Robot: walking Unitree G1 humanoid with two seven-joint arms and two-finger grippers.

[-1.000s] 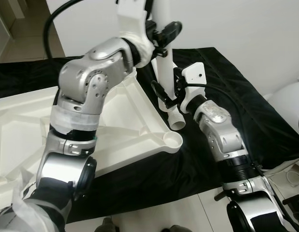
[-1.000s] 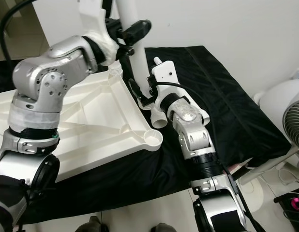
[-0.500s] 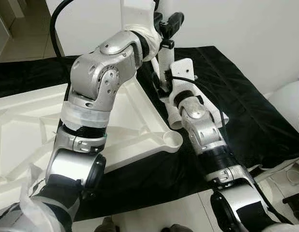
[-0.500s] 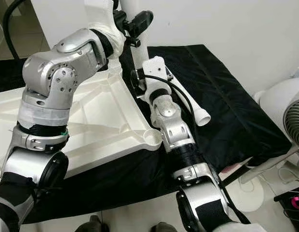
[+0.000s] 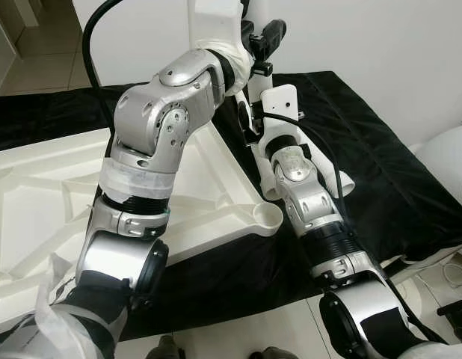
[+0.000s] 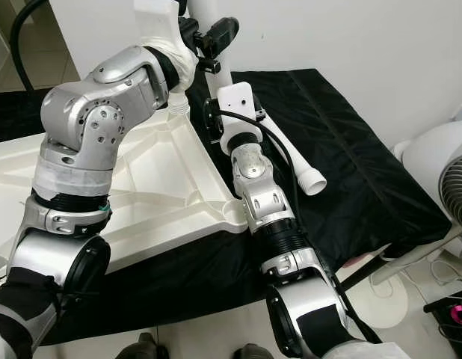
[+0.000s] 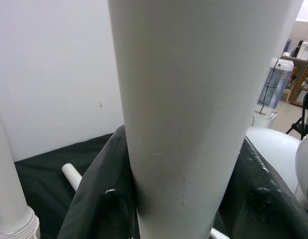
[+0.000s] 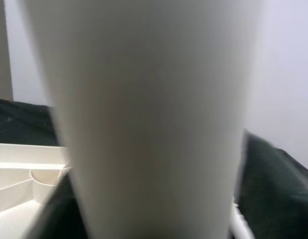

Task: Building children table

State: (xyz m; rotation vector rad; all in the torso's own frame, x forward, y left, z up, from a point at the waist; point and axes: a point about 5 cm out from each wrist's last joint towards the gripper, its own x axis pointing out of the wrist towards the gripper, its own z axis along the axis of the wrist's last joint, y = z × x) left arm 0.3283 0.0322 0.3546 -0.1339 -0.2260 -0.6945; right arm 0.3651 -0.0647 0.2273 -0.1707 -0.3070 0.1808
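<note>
In the left eye view, the white tabletop (image 5: pixel 208 187) lies underside up on a black cloth (image 5: pixel 380 172), its empty corner socket (image 5: pixel 267 215) at the near right. A white table leg (image 5: pixel 255 90) stands tilted just beyond that edge. The left gripper (image 5: pixel 265 41) clamps it high up, jaws narrow around the tube. The right gripper (image 5: pixel 250 123) sits lower on the same leg; its white wrist block hides most of the fingers. Compared with a second ago, the right forearm has swung in from the side and now lines up straight below the leg, which suggests the robot is bracing to steer the leg's foot toward a socket.

In the right eye view, a second loose leg (image 6: pixel 309 178) lies on the cloth beside the right arm, and a threaded leg end (image 6: pixel 179 111) shows at the tabletop's far rim behind the left arm. A white fan (image 6: pixel 448 194) stands on the right.

In the left wrist view, the held leg (image 7: pixel 194 109) is pressed between the two dark fingers (image 7: pixel 101 209); the loose leg lies on the cloth behind.

In the right wrist view, the same leg (image 8: pixel 144 119) is blurred and very close, dark finger edges on both sides, so the jaws appear closed on it. The near socket is not yet filled.
</note>
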